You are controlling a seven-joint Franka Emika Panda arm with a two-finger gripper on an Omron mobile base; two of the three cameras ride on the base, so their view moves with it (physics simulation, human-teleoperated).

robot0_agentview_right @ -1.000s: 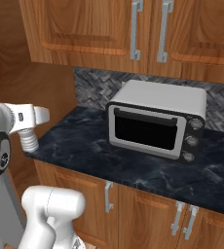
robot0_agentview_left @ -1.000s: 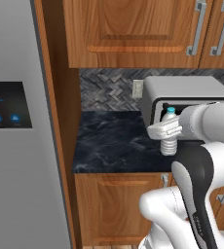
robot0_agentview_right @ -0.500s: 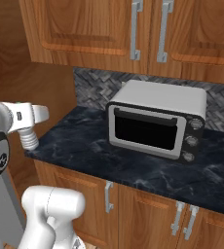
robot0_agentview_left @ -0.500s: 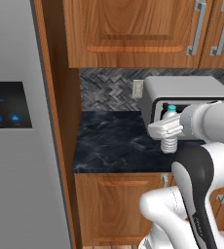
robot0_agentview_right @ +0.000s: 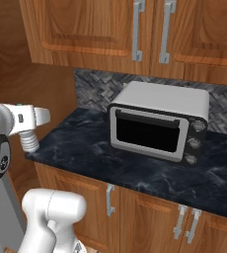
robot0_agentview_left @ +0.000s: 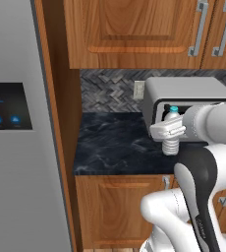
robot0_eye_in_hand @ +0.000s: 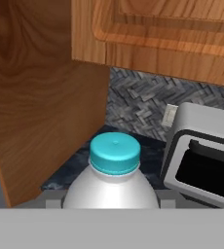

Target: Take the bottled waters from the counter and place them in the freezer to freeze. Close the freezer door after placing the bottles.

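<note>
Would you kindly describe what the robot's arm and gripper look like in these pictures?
The arm is glossy white with rounded, tubular links and dark charcoal bands at the joints. Its wrist ends in a blocky white hand. In the right base view a round dark joint cap carries a small pale mark. The gripper is white. No loose cables show.

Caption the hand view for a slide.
Whitish bottle with teal cap in the claw, facing the counter corner and toaster oven.
</note>
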